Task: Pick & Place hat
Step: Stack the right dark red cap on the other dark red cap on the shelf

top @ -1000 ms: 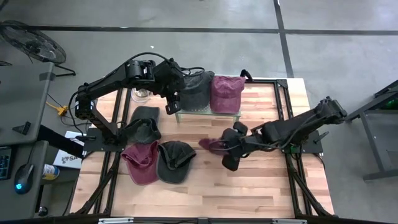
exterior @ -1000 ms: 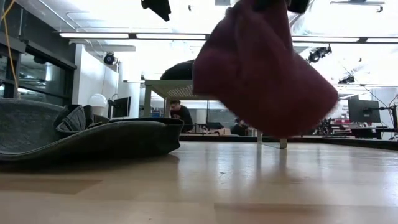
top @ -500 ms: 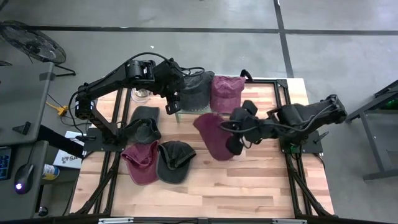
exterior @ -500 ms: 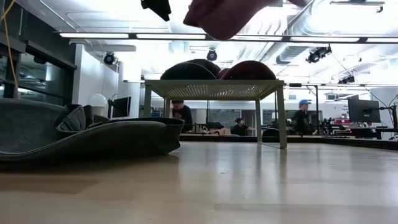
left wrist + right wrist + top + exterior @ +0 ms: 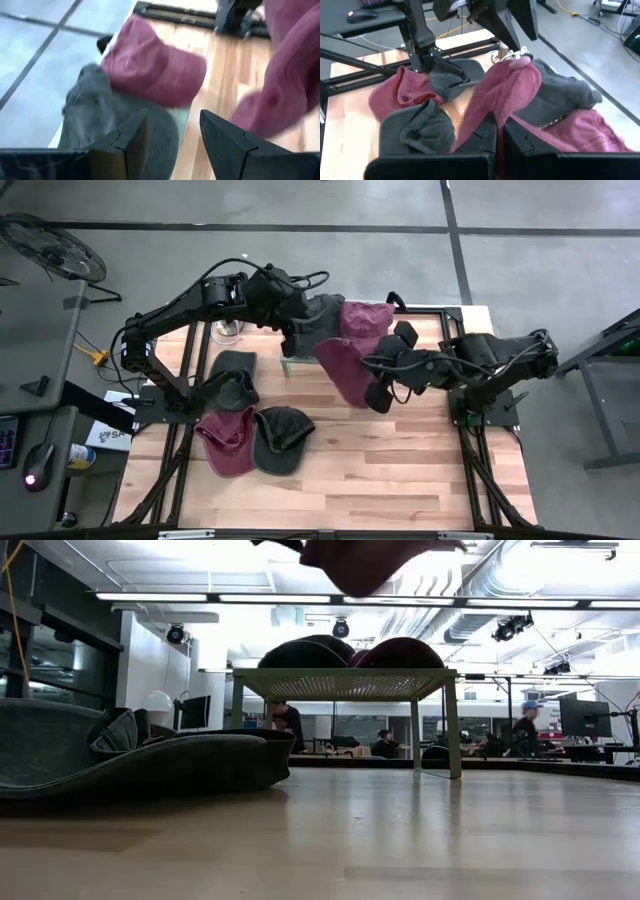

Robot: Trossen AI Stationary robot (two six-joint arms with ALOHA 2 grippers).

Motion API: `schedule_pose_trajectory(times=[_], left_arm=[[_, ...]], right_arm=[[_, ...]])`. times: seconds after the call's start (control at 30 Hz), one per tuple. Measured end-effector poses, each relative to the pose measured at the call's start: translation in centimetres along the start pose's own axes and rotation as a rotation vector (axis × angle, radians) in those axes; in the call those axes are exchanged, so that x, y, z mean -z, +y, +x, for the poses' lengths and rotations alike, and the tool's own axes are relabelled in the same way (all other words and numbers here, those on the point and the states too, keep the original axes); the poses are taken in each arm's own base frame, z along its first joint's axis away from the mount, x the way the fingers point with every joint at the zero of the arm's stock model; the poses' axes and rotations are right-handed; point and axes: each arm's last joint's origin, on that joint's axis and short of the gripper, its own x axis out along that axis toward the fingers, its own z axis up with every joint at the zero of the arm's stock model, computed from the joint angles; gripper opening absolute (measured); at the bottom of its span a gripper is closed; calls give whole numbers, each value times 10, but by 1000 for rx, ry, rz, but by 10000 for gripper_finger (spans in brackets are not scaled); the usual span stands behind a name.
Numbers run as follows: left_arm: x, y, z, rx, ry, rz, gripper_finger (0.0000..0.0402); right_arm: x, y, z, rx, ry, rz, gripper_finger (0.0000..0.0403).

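— Wooden table (image 5: 400, 480): four hats lie along its left edge, two on the mesh rack (image 5: 335, 361) at the far edge.
— And the right gripper (image 5: 383, 377)?
— Pinched shut on a maroon hat (image 5: 345, 367), hanging beside the rack.
— Left gripper (image 5: 170, 140)?
— Open, empty, over the rack's grey hat (image 5: 318, 320). I'd lift the maroon one clear of the rack edge before releasing.

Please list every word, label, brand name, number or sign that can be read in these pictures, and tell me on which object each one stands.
No text can be read in any view.
Box beside the table's left edge: it carries print, too small to read.
Maroon hat held by the right hand: no logo or lettering shows.
Hats on the small rack and on the table: no lettering shows.
Monitors in the room behind: too far off to read.
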Motion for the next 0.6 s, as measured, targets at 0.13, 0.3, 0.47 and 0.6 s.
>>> schedule_pose_trajectory(times=[0.13, 0.3, 0.47, 0.6], left_arm=[[-6, -1, 0, 37, -62, -3, 175], [-12, -3, -1, 104, -123, -3, 175], [-15, -4, -1, 126, -160, -1, 175], [-19, -6, -2, 223, -200, 14, 175]], right_arm=[[-6, -3, -4, -3, -20, -15, 0], [-14, -6, -12, -15, -50, -39, 0], [-21, -8, -19, -25, -81, -63, 0], [-24, -9, -22, -38, -88, -81, 0]])
